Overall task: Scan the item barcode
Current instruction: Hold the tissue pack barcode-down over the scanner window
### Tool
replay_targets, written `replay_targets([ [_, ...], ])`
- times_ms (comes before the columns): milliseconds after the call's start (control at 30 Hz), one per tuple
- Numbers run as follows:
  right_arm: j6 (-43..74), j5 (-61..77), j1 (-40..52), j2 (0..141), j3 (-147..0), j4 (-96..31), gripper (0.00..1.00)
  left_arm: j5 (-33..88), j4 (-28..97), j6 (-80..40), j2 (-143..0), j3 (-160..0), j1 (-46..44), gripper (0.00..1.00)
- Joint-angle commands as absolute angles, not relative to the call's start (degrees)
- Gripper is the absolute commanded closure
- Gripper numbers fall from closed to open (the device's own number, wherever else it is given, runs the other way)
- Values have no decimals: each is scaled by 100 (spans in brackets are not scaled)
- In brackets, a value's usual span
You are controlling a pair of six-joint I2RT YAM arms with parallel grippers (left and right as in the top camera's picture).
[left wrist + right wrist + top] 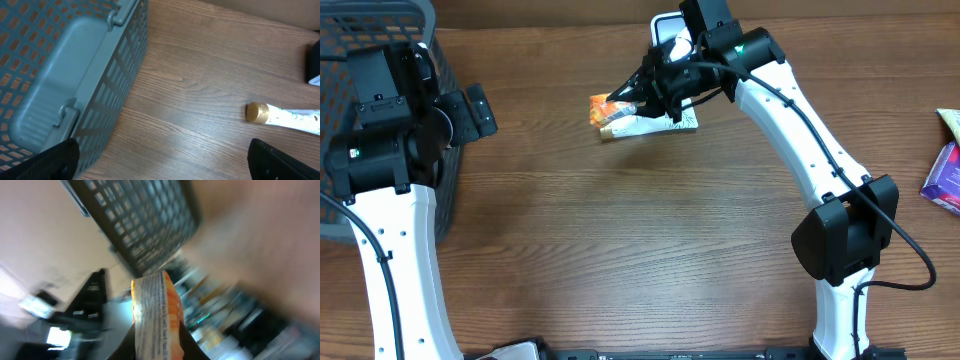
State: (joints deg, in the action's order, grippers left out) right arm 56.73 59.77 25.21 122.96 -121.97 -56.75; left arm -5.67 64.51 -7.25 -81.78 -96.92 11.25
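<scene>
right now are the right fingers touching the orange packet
Touching. The right wrist view shows the packet clamped between the fingers, both pressed against its sides, with no gap.

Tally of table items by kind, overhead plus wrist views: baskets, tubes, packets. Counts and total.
Baskets: 1 (grey basket)
Tubes: 1 (white tube, gold cap)
Packets: 3 (orange packet, purple pack, yellow-green pack cut off at the frame edge)
Total: 5
</scene>
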Motion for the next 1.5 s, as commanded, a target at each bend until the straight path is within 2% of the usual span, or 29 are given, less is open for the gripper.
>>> replay_targets([
  [0,2552,3763,2499,12276,-12320,-5693,95,-617,6431,-639,-8165,-9786,1125,0],
  [100,1865,1765,2502,12285,-12307,-5430,96,-615,6431,-639,-8165,-9786,1125,0],
  [200,1568,808,2499,12352,-12304,-4930,96,-617,6431,-639,-8165,-9786,1125,0],
  [333,1155,707,2499,12466,-12219,-4036,96,-617,6431,-639,-8165,-9786,1125,0],
  [400,972,639,2497,12512,-12018,-3151,96,-615,6431,-639,-8165,-9786,1125,0],
  [633,694,-930,2488,13026,-11454,-993,96,-615,6431,-639,-8165,-9786,1125,0],
  [1033,899,-987,2145,14042,-11448,510,96,-615,6431,-639,-8165,-9786,1125,0],
  [1467,1247,-1350,2126,14182,-11443,1083,96,-615,6431,-639,-8165,-9786,1125,0],
])
